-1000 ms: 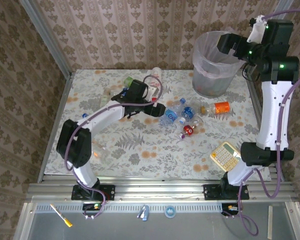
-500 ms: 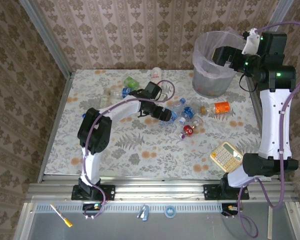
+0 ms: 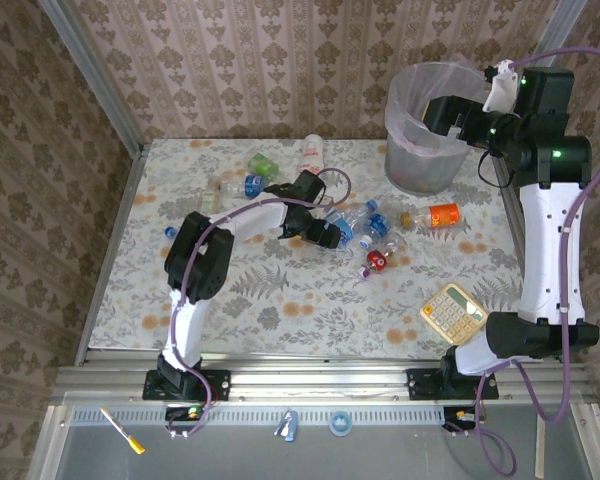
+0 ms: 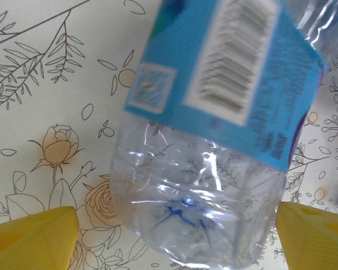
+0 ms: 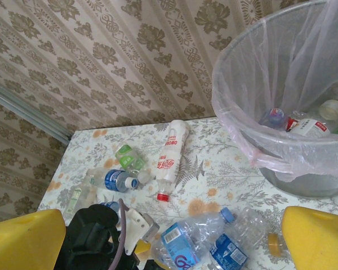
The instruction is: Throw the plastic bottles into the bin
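Observation:
A crushed clear bottle with a blue label lies on the flowered table, and its base sits between the yellow fingertips of my left gripper. The jaws are wide apart, so that gripper is open. From above, the left gripper meets this bottle mid-table. My right gripper hangs open and empty above the bin. The bagged bin holds a few bottles. More bottles lie about: white and red, green, orange.
A beige calculator lies near the right arm's base. A red-labelled bottle and another blue-labelled one crowd the bottle between the left fingers. Patterned walls close the table at the back and both sides.
The left gripper turned and came down, around the blue-labelled bottle's base. The right gripper shifted slightly left and lower over the bin.

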Motion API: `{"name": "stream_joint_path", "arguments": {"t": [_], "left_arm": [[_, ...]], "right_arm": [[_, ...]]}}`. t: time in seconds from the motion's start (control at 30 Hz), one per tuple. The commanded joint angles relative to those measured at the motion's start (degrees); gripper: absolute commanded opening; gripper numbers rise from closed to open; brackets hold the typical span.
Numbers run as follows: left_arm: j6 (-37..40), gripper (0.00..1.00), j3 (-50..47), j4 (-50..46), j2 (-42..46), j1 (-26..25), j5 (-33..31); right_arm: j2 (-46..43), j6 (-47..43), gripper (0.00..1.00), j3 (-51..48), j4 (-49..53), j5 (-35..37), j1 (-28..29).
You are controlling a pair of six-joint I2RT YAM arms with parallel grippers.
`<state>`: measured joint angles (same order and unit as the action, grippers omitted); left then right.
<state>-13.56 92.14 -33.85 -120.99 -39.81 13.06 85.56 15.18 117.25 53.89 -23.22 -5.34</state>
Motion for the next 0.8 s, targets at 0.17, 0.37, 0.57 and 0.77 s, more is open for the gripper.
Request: {"name": "stream_joint_path", "arguments": {"t": [0.17, 0.37, 0.57, 0.77], "left_arm": [[0.0, 0.87, 1.4, 1.1, -1.7, -0.4, 1.0], [0.4, 0.88, 0.0, 3.2, -0.1, -0.4, 1.5], [1.5, 0.93, -2.0, 3.3, 3.2, -0.1, 0.6], [2.2, 0.97, 1.4, 0.4, 3.8, 1.3, -2.2]], "right_arm": [[-0.6, -0.5, 1.0, -0.9, -0.7, -2.3, 0.6], [-0.5, -1.3, 1.0, -1.2, -0.1, -2.6, 0.9], [-0.5, -1.9, 1.0, -1.2, 0.6, -2.6, 1.0], [-0.4, -1.9, 1.0, -1.9, 0.6, -3.2, 1.2]]}}
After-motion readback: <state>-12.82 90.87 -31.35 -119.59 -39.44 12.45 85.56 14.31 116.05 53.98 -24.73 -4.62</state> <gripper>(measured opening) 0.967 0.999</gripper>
